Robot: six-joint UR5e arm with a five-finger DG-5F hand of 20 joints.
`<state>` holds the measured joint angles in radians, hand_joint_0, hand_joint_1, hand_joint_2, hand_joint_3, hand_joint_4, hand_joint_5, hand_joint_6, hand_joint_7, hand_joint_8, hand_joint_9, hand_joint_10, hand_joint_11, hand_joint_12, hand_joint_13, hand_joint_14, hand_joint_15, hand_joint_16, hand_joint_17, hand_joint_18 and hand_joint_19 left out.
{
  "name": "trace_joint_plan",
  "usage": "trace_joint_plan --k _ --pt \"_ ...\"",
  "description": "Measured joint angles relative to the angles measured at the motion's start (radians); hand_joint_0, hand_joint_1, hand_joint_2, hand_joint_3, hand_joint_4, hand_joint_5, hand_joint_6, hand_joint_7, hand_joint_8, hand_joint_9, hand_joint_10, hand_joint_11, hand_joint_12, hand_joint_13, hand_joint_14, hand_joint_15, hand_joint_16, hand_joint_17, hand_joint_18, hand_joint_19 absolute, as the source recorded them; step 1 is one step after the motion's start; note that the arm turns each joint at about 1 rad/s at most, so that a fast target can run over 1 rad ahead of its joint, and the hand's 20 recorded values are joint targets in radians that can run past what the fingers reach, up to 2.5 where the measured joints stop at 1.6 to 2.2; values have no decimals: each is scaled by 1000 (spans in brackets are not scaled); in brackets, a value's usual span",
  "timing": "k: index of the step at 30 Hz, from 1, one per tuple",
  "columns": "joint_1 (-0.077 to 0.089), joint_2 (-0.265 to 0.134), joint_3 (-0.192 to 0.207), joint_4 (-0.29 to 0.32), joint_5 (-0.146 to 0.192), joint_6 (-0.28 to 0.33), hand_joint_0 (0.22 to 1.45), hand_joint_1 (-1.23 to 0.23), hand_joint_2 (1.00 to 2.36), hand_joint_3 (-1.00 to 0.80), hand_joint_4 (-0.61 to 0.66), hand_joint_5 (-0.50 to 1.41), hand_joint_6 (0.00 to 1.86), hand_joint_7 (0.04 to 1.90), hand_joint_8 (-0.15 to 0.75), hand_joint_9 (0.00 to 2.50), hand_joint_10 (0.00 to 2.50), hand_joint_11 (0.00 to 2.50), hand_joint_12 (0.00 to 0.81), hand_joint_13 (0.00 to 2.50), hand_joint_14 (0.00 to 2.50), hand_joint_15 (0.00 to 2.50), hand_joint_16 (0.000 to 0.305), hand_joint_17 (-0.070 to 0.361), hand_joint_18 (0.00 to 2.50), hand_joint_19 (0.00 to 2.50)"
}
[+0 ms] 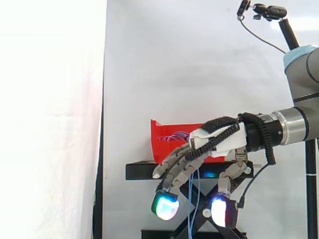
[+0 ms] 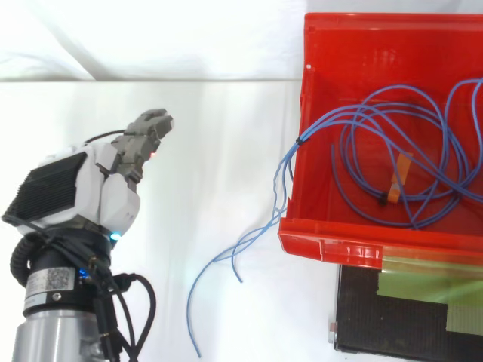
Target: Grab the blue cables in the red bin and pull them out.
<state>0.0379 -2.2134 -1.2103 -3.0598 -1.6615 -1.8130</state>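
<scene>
Nearest to you in the side view: the hand [image 1: 219, 139], palm down, coming in from the right. Its fingers [image 1: 174, 172] slope down and left, loosely bent. The thumb hangs straight down, apart from them. The hand is wide and relaxed, with nothing in it. One pad [image 1: 166, 206] glows green-cyan; the thumb's glows white and magenta.

Blue cables [image 2: 377, 151]: most lie coiled in loose loops on the floor of the red bin [image 2: 355, 249]. You'll see a small orange tape tab [image 2: 396, 181] on one loop. Several strands climb over the bin's left wall near its front corner and trail down over the white ground. From the side, these strands [image 1: 195, 199] hang past the edge of the black stand [image 1: 144, 172]. There they show in the gap between fingers and thumb.

Check that against the top view. There the hand [image 2: 106, 188] sits well to the left of the bin and apart from the trailing strands, with white ground between. It touches no cable.

Bin sits on the stand, with its front lip overhanging the stand [image 2: 392, 324] from above. White curtain [image 1: 174, 59] behind. A small camera on a black pole [image 1: 269, 11] stands at the upper right.
</scene>
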Motion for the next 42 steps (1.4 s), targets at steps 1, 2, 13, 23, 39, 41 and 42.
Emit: trace_joint_plan --k 1,2,13,23,39,41,42 --pt "-3 0 0 -3 -3 -11 597 -935 1000 -1000 232 645 11 424 279 495 17 430 383 282 11 296 55 125 199 420" --pt "-6 0 0 -4 -5 -24 596 -936 1000 -1000 232 645 11 424 278 494 18 451 382 281 13 299 55 125 198 427" --pt "-33 0 22 -28 -20 -154 601 -946 1000 -1000 215 619 12 430 278 512 17 520 382 293 11 313 55 124 207 437" --pt "-40 0 47 -62 -36 -268 604 -961 1000 -1000 180 523 9 451 271 463 20 542 381 270 12 320 55 124 198 438" --pt "-66 0 85 -106 -44 -459 624 -968 1000 -1000 161 491 9 452 258 458 18 530 370 291 12 327 54 121 192 441" --pt "-68 0 97 -128 -45 -478 627 -968 1000 -1000 161 500 10 452 258 462 18 532 368 292 12 330 54 120 194 445" --pt "-70 0 106 -143 -45 -492 627 -968 1000 -1000 162 500 9 453 259 464 18 532 368 293 12 328 54 120 194 445"
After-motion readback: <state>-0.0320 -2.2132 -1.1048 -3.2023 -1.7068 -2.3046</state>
